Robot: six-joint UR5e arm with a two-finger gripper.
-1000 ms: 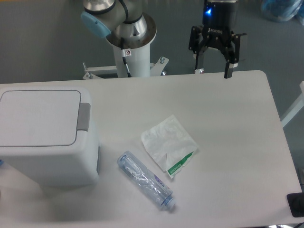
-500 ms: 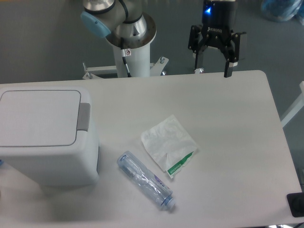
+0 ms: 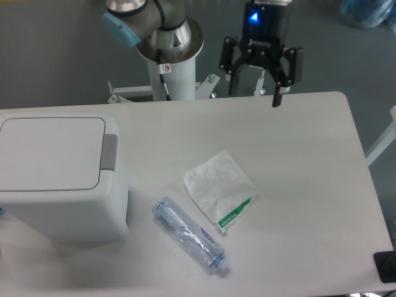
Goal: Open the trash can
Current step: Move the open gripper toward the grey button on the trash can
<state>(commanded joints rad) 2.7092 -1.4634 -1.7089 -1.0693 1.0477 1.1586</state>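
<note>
Almost no writing can be read here. The pincer (image 3: 255, 97) carries a small pale brand mark on its dark body, under the blue light, but the letters are too small to make out. The robot's white pedestal (image 3: 168, 77) has a little red and white sticker; its text is not legible. The plastic bottle (image 3: 189, 234) shows a label with blue print, blurred. The white packet (image 3: 221, 187) has a green strip at one corner with tiny white marks, also unreadable.
</note>
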